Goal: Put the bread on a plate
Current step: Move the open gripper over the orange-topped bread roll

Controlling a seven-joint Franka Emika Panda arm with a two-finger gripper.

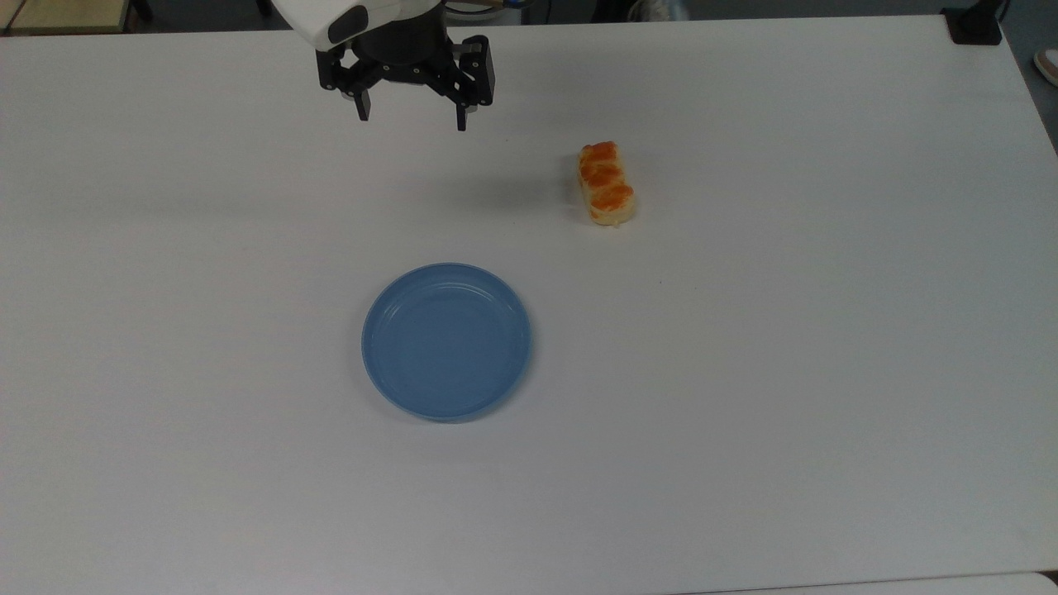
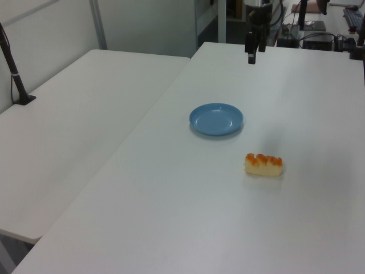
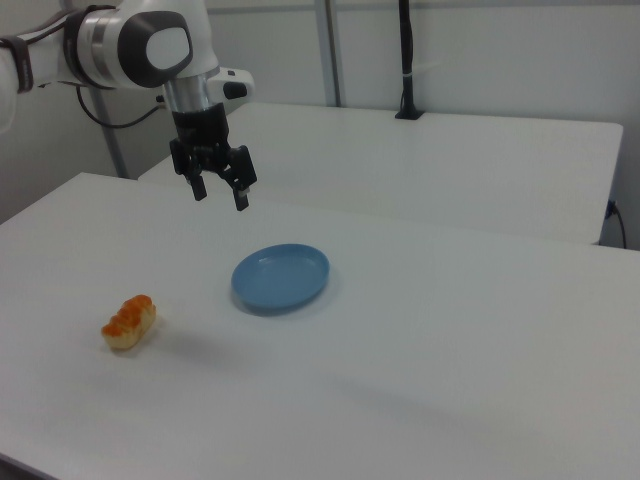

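Your black two-finger gripper (image 1: 412, 111) hangs above the white table (image 1: 785, 372) with jaws spread and empty; the small pale-yellow loaf of bread with its glazed orange bumps (image 1: 607, 183) lies bare on the table, well apart from the round light-blue plastic plate (image 1: 446, 340), toward the top view's right; carry the gripper over the loaf's middle, turn the fingers to straddle its narrow width, descend low, and close gently, since it looks soft.

The table (image 1: 744, 413) is seen from overhead in the top view; opposite oblique sides are covered by left and right views.
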